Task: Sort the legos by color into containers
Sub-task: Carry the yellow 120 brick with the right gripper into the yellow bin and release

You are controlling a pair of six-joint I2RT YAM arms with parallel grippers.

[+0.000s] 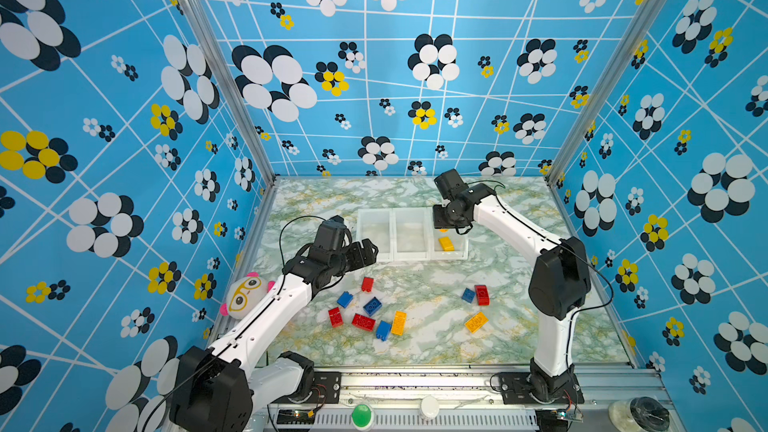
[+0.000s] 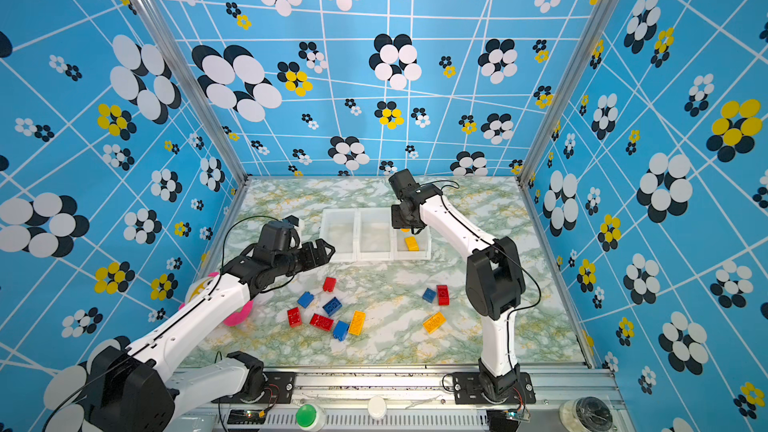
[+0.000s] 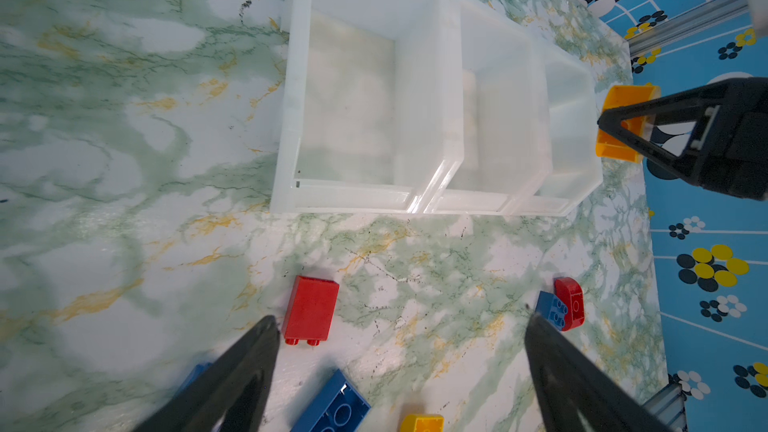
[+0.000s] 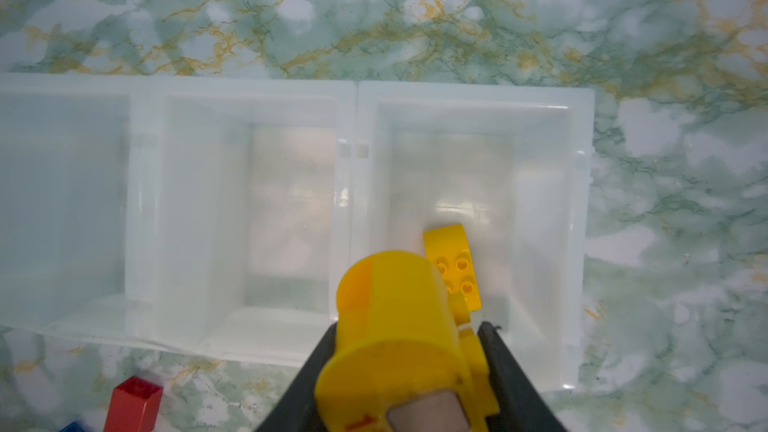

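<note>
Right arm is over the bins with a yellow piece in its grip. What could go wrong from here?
1. The right gripper holds the rounded yellow plastic piece near the shared wall between two white translucent plastic bins. Released there, it might catch the wall or fall into the empty middle bin.
2. A yellow studded brick already lies in the bin below, so the piece could bounce off it and out.
</note>
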